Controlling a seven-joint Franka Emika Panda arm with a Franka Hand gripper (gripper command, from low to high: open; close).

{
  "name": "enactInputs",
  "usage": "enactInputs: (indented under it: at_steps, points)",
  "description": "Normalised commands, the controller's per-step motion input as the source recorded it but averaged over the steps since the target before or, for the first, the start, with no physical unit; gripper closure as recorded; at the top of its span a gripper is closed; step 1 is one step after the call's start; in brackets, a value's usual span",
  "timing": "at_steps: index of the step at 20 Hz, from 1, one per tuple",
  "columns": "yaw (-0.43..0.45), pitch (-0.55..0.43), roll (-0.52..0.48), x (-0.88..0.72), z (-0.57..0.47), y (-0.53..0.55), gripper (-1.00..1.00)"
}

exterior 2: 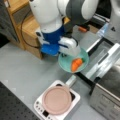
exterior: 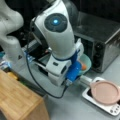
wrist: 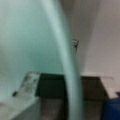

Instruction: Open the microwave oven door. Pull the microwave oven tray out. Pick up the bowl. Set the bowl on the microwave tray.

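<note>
Nearest in both front views sits the pink pan, resting on the small white appliance on the grey counter. Just beyond it the bowl is lifted clear of the counter, held at its rim by the gripper, whose jaws are closed down on the near edge. In the wrist view that rim sweeps across the frame as a pale teal arc, very close to the lens. An orange item, carrot-like, lies inside the bowl.

The bowl looks light, rigid and smooth, so a rim pinch suits it, though the loose load could roll if it tips.

Behind the bowl the microwave oven door hangs open and the microwave oven tray is drawn out; the bowl hovers at the tray's near edge. Farthest back stands the microwave oven itself.
</note>
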Motion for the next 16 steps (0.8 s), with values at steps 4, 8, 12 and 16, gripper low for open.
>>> enactInputs:
  at_steps: [4,8,12,16]
  points:
    - [-0.371,-0.14,0.019,-0.74,-0.01,0.16,1.0]
    - [-0.252,-0.184,0.056,-0.57,-0.04,0.28,1.0]
    - [-0.184,-0.212,0.094,-0.34,-0.13,0.39,1.0]
    - [-0.162,-0.225,0.092,-0.3,-0.21,0.42,1.0]
